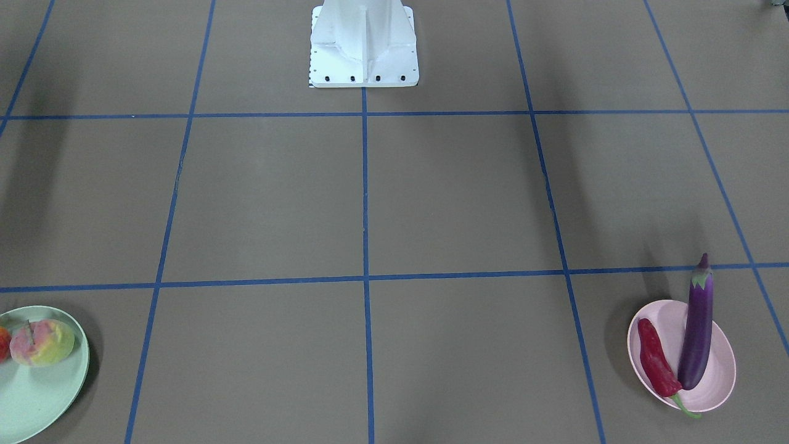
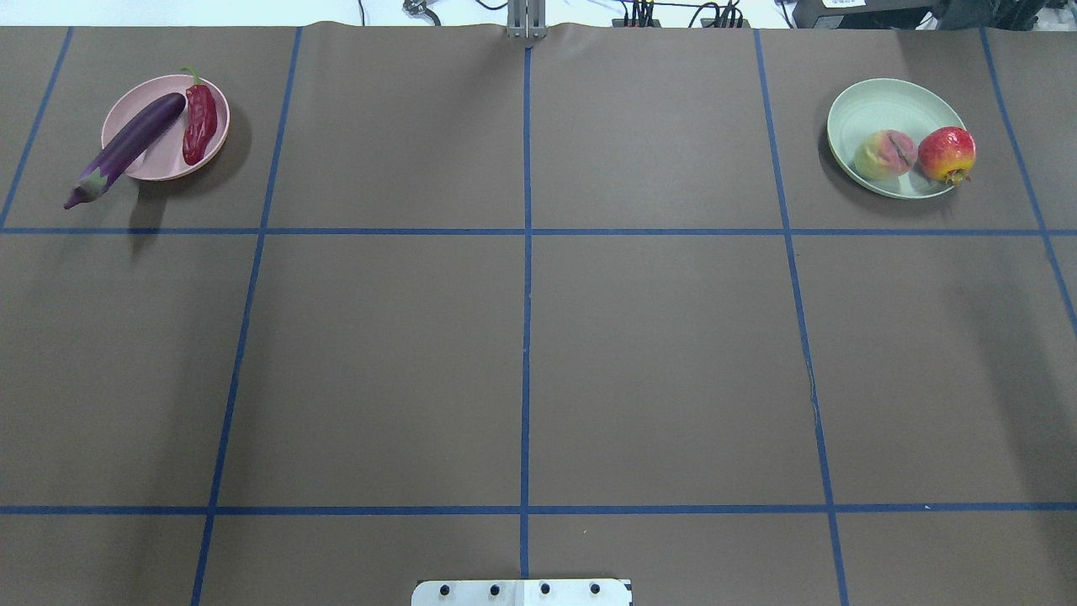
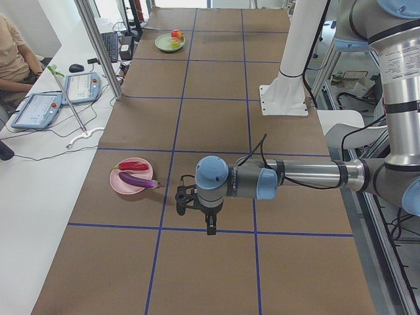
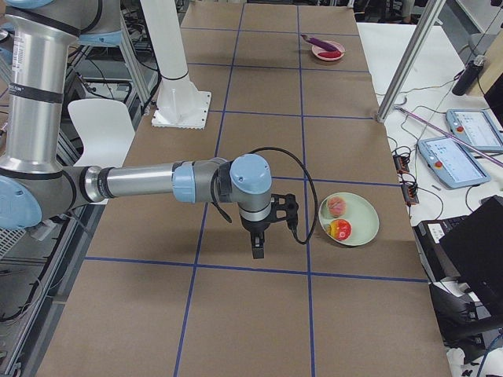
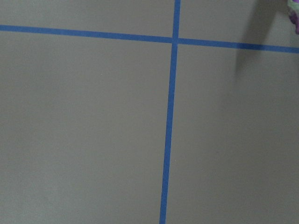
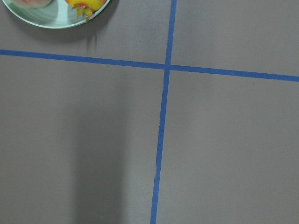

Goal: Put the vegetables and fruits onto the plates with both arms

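Observation:
The purple eggplant lies across the pink plate with its cap end over the rim, beside the red chili pepper. The peach and the red-orange round fruit sit on the mint green plate. The left gripper hangs above the table near the pink plate. The right gripper hangs above the table beside the green plate. Both grippers show only in the side views, so I cannot tell whether they are open or shut.
The white pedestal base stands at the robot's side of the table. Blue tape lines grid the brown table. An operator, tablets and a metal post are along the far edge.

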Controlling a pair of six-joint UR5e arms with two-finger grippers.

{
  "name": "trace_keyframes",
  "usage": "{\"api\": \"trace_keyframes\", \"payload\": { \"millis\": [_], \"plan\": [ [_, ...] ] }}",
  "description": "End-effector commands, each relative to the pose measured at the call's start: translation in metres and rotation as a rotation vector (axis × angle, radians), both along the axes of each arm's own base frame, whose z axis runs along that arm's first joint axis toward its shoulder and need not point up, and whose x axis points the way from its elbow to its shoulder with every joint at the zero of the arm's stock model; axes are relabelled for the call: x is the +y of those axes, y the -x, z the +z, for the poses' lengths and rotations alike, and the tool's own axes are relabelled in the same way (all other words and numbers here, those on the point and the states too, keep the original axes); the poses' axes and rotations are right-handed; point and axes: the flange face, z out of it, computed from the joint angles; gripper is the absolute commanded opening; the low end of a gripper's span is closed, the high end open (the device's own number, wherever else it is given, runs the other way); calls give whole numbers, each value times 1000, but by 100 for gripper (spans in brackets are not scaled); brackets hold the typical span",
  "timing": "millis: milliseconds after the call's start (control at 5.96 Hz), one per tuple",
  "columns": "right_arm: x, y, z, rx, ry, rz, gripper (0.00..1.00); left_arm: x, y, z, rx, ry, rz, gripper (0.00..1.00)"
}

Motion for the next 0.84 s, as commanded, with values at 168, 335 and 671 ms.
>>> {"api": "trace_keyframes", "payload": {
  "millis": [168,335,671],
  "plan": [
    [0,5,-5,-65,-3,-4,100,5,0,-2,6,-4,-1,100],
    [0,7,-9,-105,-9,-9,100,5,0,-7,5,-15,0,100],
    [0,10,-12,-143,-11,-11,100,8,0,-10,6,-19,0,100]
  ]
}}
